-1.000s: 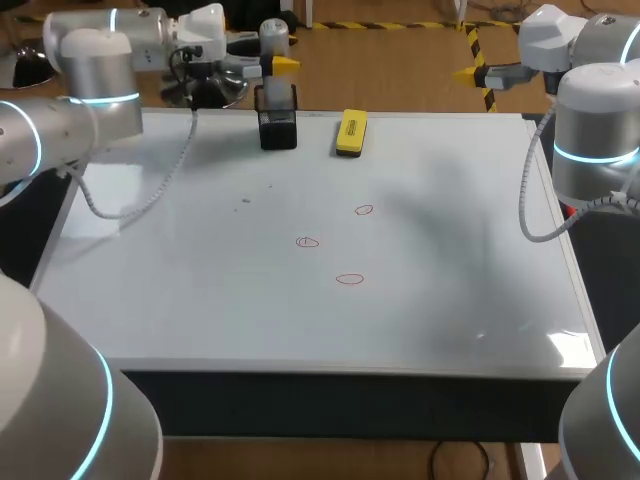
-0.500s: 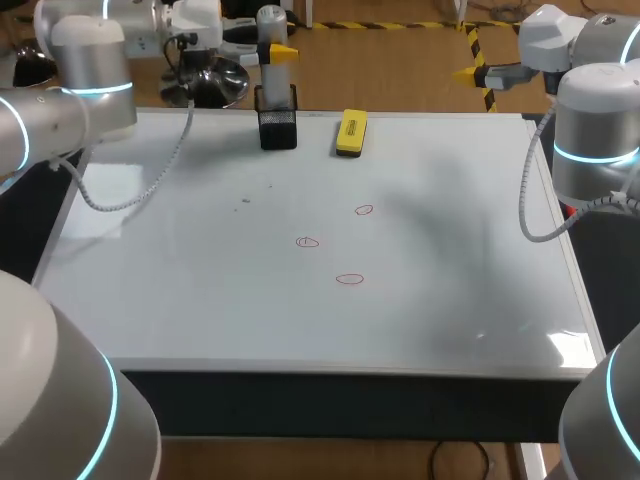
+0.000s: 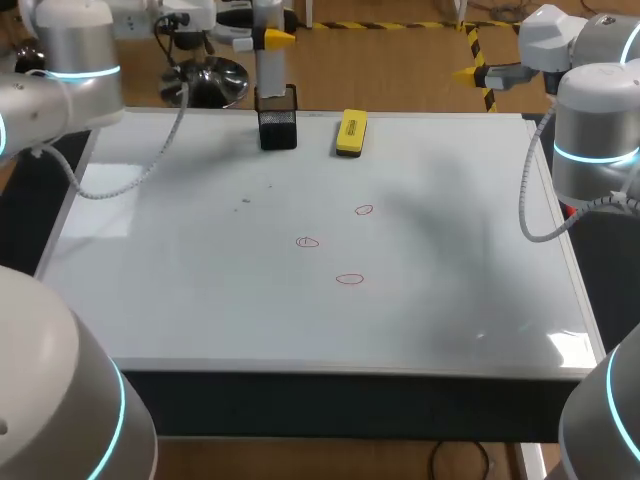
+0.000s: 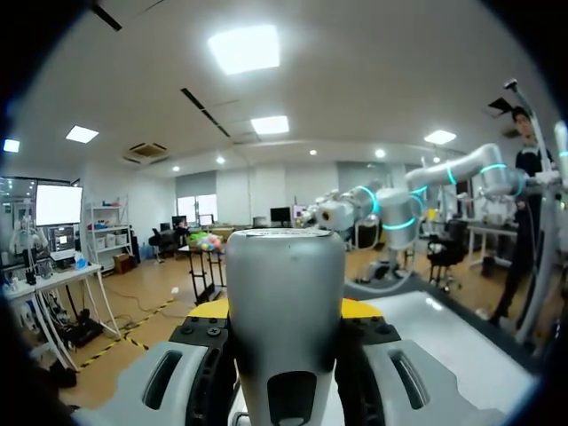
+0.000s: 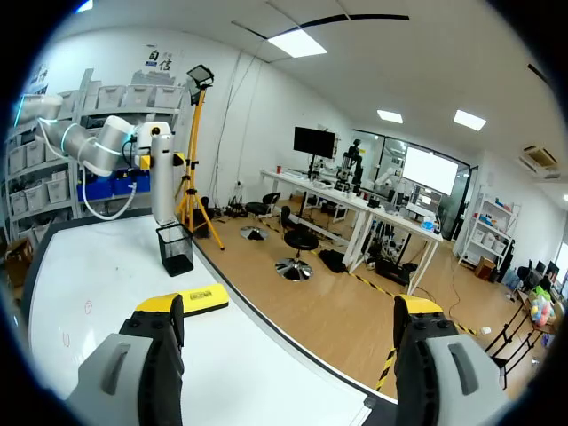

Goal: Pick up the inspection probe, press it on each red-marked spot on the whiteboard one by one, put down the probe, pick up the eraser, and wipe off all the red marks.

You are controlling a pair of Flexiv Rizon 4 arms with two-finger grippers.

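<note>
My left arm's fingers (image 3: 283, 38) are clenched on the probe (image 3: 268, 68). It stands upright over the black holder (image 3: 277, 125) at the whiteboard's (image 3: 200, 300) far edge, though I can't quite tell whether its lower end is clear of the rim. The red marks (image 3: 307, 241) lie toward me from there, and the left arm is nearer. My right arm's fingers (image 5: 160, 306) hang released. The eraser's (image 3: 351, 132) print is too small to read.
</note>
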